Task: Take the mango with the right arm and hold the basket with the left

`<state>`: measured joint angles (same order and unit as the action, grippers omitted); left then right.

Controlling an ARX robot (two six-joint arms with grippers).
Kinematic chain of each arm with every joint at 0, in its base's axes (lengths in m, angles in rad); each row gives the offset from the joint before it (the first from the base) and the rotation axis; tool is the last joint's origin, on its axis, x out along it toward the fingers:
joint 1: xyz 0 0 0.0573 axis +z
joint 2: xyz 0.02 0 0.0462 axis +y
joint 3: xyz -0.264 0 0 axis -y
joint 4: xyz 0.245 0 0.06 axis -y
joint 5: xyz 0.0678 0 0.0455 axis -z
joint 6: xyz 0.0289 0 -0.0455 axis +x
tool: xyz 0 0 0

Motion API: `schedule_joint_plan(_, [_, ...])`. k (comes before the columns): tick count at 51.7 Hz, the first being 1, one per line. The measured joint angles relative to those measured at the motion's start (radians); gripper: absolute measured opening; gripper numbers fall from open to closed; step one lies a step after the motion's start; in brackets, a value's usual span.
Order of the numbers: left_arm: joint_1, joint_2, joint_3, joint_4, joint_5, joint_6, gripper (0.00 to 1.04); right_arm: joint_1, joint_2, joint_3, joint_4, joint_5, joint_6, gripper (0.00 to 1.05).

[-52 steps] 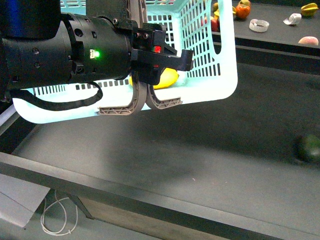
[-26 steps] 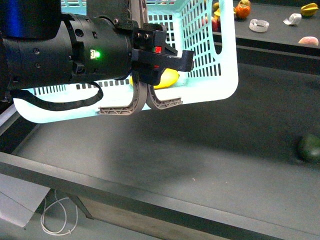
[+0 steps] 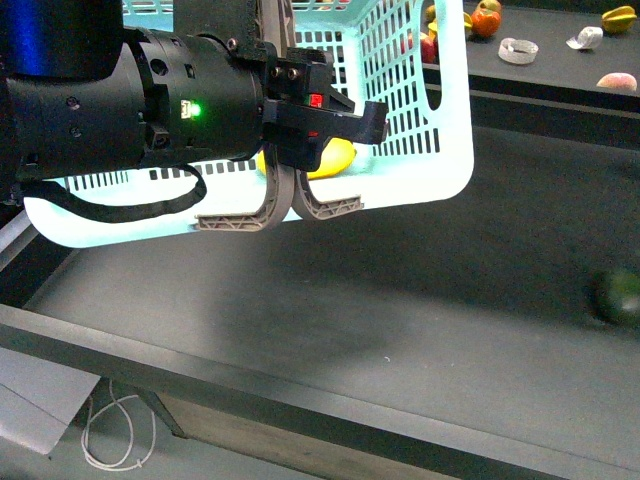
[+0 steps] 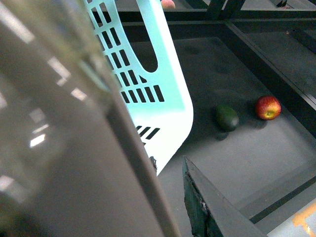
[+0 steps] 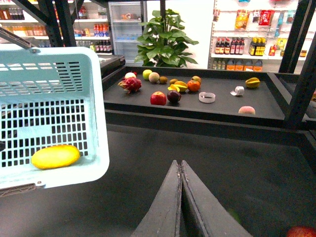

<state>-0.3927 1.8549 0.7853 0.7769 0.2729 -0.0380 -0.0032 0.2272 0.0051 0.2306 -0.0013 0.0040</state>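
Note:
The turquoise basket (image 3: 452, 150) hangs tilted above the dark table. My left gripper (image 3: 300, 115) is shut on the basket at its rim. In the left wrist view one dark finger (image 4: 207, 207) shows beside the basket's slotted wall (image 4: 148, 74); a blurred surface very close to the lens hides the rest. The yellow mango (image 3: 337, 157) lies inside the basket, also seen through the mesh as the mango (image 5: 55, 156). My right gripper (image 5: 179, 165) is shut and empty, off to the side of the basket (image 5: 54, 89), above the table.
A dark green round fruit (image 3: 620, 296) lies on the table at the right, next to a red apple (image 4: 268, 107). A raised back shelf (image 5: 212, 106) carries several fruits. A black metal frame post (image 5: 302, 74) stands at the right.

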Motion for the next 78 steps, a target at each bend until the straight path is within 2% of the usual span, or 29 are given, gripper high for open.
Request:
schedule_joint_plan(13, [0.0,0.0,0.0,0.0,0.0,0.0,0.16,0.0,-0.055,0.0,-0.055,0.0,0.0,0.02])
schedule_joint_plan(18, [0.0,0.0,0.0,0.0,0.001,0.0,0.16,0.0,-0.17,0.001,-0.206,0.0,-0.001,0.02])
schedule_joint_plan(20, [0.0,0.0,0.0,0.0,0.0,0.001,0.16,0.0,-0.196,0.001,-0.222,-0.001,-0.001,0.02])
schedule_joint_plan(50, [0.0,0.0,0.0,0.0,0.0,-0.002,0.16,0.0,-0.222,0.001,-0.229,0.0,-0.003,0.02])
schedule_joint_plan(78, [0.0,0.0,0.0,0.0,0.0,0.0,0.16,0.0,-0.222,0.001,-0.229,-0.001,-0.003,0.87])
